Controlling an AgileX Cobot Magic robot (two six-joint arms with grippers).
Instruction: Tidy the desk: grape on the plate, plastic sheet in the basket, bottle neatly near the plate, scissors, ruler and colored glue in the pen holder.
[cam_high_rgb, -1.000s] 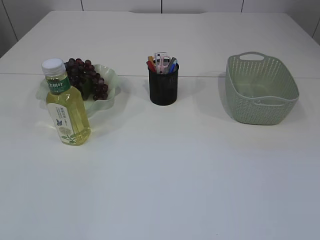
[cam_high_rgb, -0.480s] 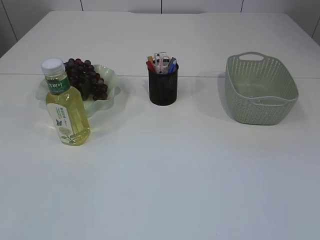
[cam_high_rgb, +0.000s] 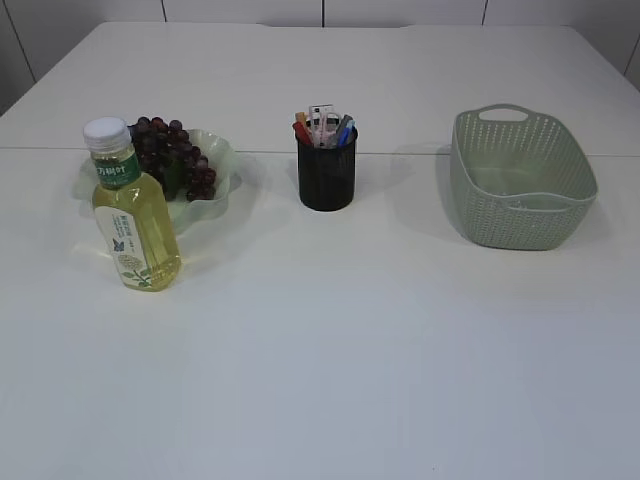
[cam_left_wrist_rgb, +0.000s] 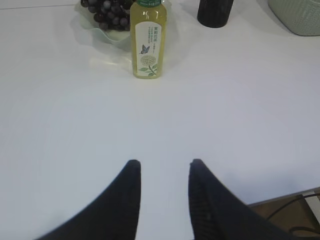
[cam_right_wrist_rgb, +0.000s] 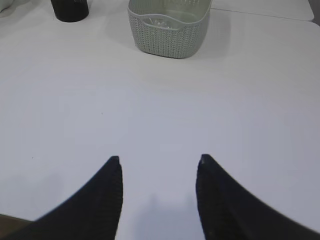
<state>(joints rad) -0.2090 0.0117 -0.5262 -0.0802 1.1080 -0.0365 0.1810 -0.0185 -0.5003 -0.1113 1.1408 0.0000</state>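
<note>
Dark grapes (cam_high_rgb: 172, 155) lie on the pale green plate (cam_high_rgb: 222, 160) at the left. A yellow bottle (cam_high_rgb: 132, 208) with a white cap stands upright just in front of the plate. The black pen holder (cam_high_rgb: 326, 172) in the middle holds scissors, a ruler and colored glue sticks (cam_high_rgb: 322, 127) poking out of its top. The green basket (cam_high_rgb: 520, 178) stands at the right with a clear plastic sheet (cam_right_wrist_rgb: 161, 21) inside. My left gripper (cam_left_wrist_rgb: 163, 164) is open above bare table, well short of the bottle (cam_left_wrist_rgb: 148, 40). My right gripper (cam_right_wrist_rgb: 159, 159) is open too, short of the basket (cam_right_wrist_rgb: 167, 27).
The white table (cam_high_rgb: 330, 350) stretches wide in front of the objects. Its near edge shows at the lower right of the left wrist view (cam_left_wrist_rgb: 285, 197). Neither arm appears in the exterior view.
</note>
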